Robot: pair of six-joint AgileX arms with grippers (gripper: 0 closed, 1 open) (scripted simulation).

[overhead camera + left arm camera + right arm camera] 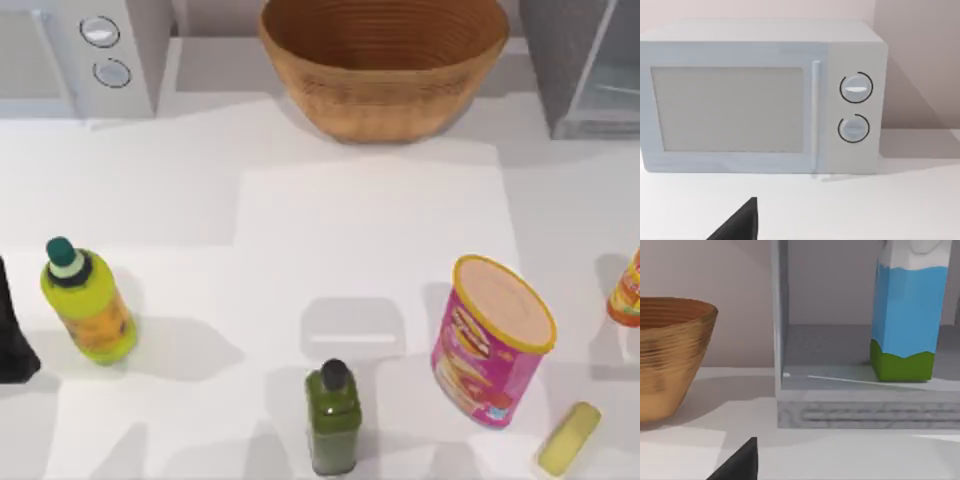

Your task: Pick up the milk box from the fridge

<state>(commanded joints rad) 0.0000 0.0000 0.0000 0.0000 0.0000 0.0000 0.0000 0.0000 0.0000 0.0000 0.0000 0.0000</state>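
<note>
The large ribbed woven basket point(385, 65), a warm brown bowl shape with a wide rim, stands at the back middle of the smooth white counter point(330, 240) and serves as the landmark here. To its right stands the large grey boxy fridge point(580, 65), its door open and its pale interior floor showing; in the right wrist view the rectangular milk box point(907, 315), with white top, light-blue sides and green bottom band, stands upright on that floor inside the fridge point(840, 390), well to the right of the basket point(670, 355). To the basket's left sits a white boxy microwave with two round dials point(95, 50), its flat door panel facing the left wrist view point(760, 100). Nearer the front than the basket, a dark green square bottle with a black cap point(333, 420) stands almost straight below it, a pink cylindrical chips can with a yellow-rimmed lid point(490, 340) to the front right, and a yellow-green round bottle with a green cap point(85, 300) to the front left. A pale yellow oblong block point(570, 438) lies beside the can. A plain pale wall rises behind. Whether either gripper is open or closed cannot be told, and nothing is seen held.
</note>
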